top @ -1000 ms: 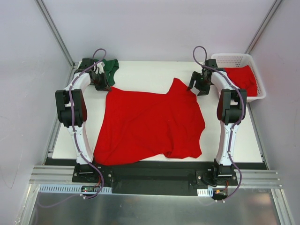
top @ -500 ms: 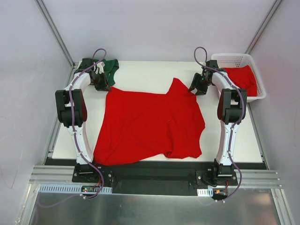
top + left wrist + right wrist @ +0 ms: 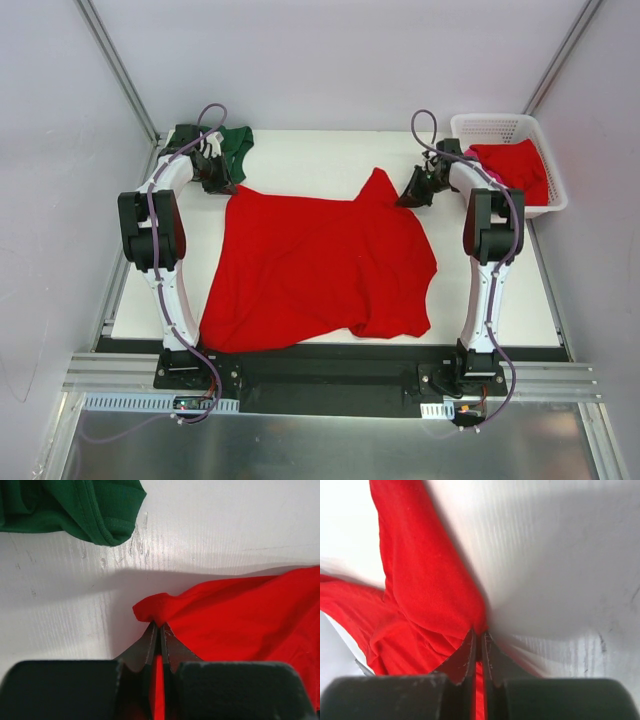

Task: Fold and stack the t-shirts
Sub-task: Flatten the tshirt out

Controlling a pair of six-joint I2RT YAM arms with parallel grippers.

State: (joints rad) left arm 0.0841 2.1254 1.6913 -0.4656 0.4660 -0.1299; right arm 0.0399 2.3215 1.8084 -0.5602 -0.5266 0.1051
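A bright red t-shirt (image 3: 320, 265) lies spread over the middle of the white table. My left gripper (image 3: 222, 187) is shut on its far left corner (image 3: 150, 607), red cloth pinched between the jaws. My right gripper (image 3: 410, 197) is shut on the shirt's far right edge (image 3: 445, 600), with red cloth showing between its jaws too. A dark green t-shirt (image 3: 238, 146) sits bunched at the far left corner, just beyond my left gripper (image 3: 160, 629). Another red t-shirt (image 3: 518, 168) fills the basket, and a sliver of pink (image 3: 470, 153) shows beside it.
A white lattice basket (image 3: 500, 127) stands at the far right edge of the table, right behind the right arm. The red shirt's near hem reaches the table's front edge (image 3: 330, 342).
My right gripper moved left and down onto the shirt's far right edge and closed on the cloth. The left gripper and the shirt's left corner stayed put.
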